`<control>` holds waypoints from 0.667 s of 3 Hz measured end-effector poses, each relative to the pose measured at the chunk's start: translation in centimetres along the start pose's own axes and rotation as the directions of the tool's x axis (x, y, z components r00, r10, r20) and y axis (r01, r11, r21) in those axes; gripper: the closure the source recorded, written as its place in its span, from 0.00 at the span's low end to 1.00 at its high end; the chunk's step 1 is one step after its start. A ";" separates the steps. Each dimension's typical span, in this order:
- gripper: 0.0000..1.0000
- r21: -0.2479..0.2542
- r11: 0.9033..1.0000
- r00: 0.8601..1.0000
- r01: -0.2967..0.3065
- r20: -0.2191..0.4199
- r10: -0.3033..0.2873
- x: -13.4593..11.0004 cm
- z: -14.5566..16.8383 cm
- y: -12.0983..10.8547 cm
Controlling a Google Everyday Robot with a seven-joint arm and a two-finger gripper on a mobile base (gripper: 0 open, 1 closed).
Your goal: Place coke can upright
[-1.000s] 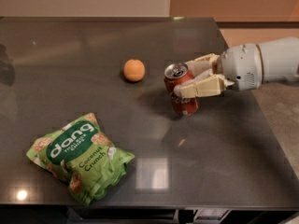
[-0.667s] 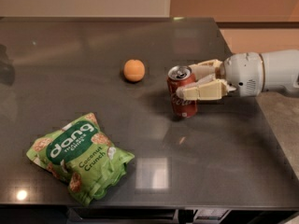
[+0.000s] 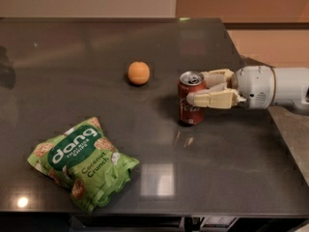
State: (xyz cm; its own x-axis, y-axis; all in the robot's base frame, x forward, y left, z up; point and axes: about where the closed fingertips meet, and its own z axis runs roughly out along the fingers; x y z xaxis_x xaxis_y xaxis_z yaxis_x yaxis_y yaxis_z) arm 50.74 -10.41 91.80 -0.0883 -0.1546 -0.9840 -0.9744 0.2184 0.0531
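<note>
The coke can (image 3: 189, 108) is red-brown with white script and a silver top with a pull tab. It stands upright on the dark table (image 3: 96, 47), right of centre. My gripper (image 3: 197, 87) reaches in from the right with its cream fingers (image 3: 212, 99) on either side of the can's upper half, opening to let it go. The can's base looks to rest on the table surface.
A round orange fruit (image 3: 139, 72) lies left of the can. A green chips bag (image 3: 82, 163) lies at the front left. The table's right edge (image 3: 277, 129) runs under my white arm (image 3: 270, 86).
The can, now being let go by my gripper, has come down slightly and a little to the right, and stands upright on the table. The orange and the bag have not moved.
</note>
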 end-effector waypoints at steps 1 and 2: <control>0.59 0.000 1.000 0.999 0.005 0.041 -0.005 0.6 -0.3 -0.2; 0.36 -0.002 1.000 0.996 0.021 0.082 -0.021 1.0 -0.4 -0.2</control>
State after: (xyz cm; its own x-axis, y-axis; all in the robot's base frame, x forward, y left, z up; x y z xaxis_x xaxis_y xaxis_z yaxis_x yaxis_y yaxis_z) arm 50.80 -11.01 90.85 -0.0509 -0.0798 -0.9955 -0.9764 0.2135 0.0328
